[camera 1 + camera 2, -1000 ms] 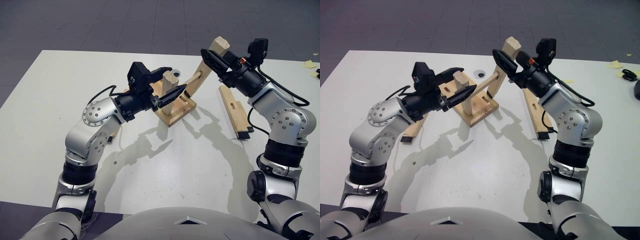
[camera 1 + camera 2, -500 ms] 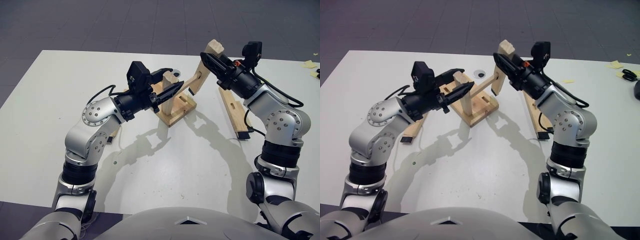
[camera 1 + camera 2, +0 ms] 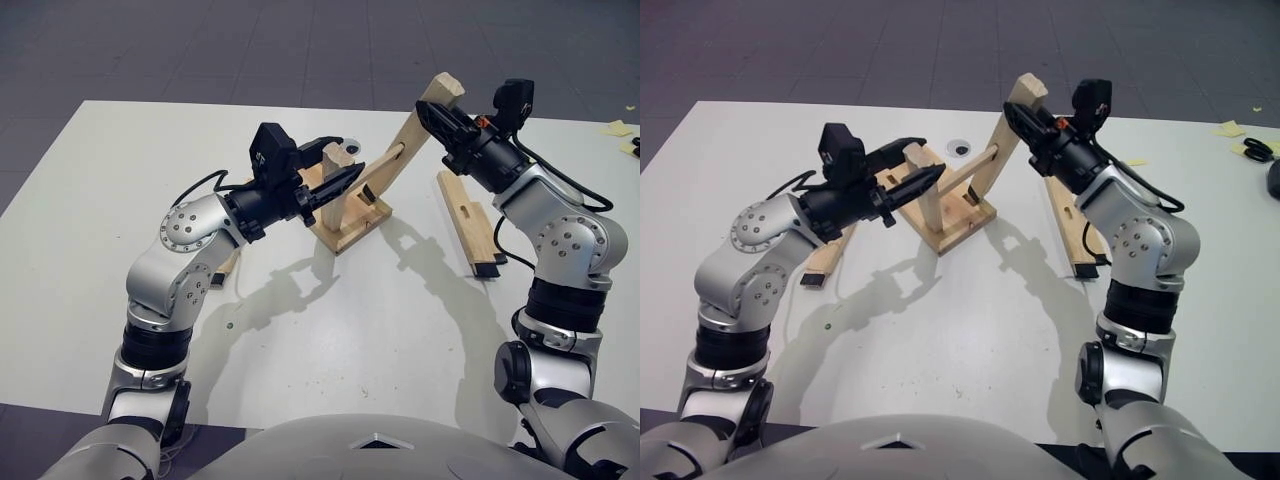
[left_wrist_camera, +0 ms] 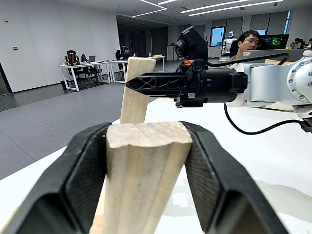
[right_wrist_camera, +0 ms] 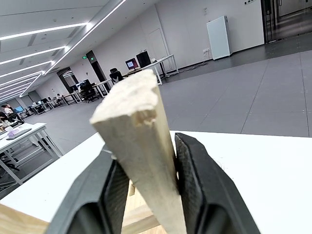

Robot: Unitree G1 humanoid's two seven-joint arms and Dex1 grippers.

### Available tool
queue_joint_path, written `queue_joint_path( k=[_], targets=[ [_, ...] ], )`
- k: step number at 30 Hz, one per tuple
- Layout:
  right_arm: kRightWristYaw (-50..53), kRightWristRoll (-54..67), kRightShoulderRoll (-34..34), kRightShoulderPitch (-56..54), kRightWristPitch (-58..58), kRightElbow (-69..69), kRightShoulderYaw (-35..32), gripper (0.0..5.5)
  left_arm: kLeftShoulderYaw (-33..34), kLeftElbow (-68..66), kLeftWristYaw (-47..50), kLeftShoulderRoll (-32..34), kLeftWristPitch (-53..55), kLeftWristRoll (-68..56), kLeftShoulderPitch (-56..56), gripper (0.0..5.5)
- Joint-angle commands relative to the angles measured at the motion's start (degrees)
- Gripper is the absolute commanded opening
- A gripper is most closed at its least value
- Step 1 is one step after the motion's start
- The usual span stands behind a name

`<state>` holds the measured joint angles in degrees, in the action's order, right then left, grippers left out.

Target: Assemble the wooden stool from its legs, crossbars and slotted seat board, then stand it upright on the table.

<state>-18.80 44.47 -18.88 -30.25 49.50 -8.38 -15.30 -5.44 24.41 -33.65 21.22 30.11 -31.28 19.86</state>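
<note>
- White table (image 3: 120, 200) in an open-plan office, dark grey floor beyond it; the half-built stool sits towards the far edge, roughly midway along it.
- The slotted seat board (image 3: 350, 222) lies flat on the table, and one leg (image 3: 337, 158) stands upright out of it.
- The left gripper (image 4: 146, 151) is clenched on the top of that upright leg, one finger pressed to either side of the wood.
- The right gripper (image 5: 156, 175) is clamped on a second leg (image 3: 405, 150) near its upper end. This leg leans at a slant, with its lower end down by the seat board.
- A crossbar (image 3: 965, 178) runs between the two legs; whether its ends are fully seated I cannot tell.
- Two spare wooden pieces lie side by side nearer the right edge, and another wooden piece (image 3: 825, 262) lies under the left arm.
- By my reading, the step in hand is fitting the second leg: one arm steadies the frame while the other works the slanted leg in.
- The next move would call for bringing the slanted leg upright and pressing its foot into its slot without pulling the crossbar out. The three loose pieces are not yet fitted, and the stool has yet to be turned upright.
</note>
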Motion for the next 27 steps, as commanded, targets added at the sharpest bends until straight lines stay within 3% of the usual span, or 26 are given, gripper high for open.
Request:
queue_joint_path(
  k=[1, 11, 19, 27],
  targets=[
    [1.5, 4.2, 1.7, -2.4, 5.6, 0.9, 0.0, 1.28, 1.5, 0.1, -1.7, 0.0, 1.9, -3.5, -0.4, 2.27],
    [-0.3, -0.5, -3.6, -0.5, 12.2, -0.9, 9.3, 1.07, 3.2, -0.9, -2.8, 1.2, 2.8, -4.1, 1.2, 2.27],
    [-2.2, -5.0, -9.4, -1.2, 13.6, -5.8, 17.6, 1.03, -2.3, -0.5, -2.1, 1.9, -0.3, 3.2, -1.4, 2.22],
    [-1.1, -6.9, -10.0, -1.1, 15.4, -6.9, 18.5, 1.05, -4.9, -0.6, 1.1, 0.4, -4.2, 8.8, -7.1, 2.06]
  ],
)
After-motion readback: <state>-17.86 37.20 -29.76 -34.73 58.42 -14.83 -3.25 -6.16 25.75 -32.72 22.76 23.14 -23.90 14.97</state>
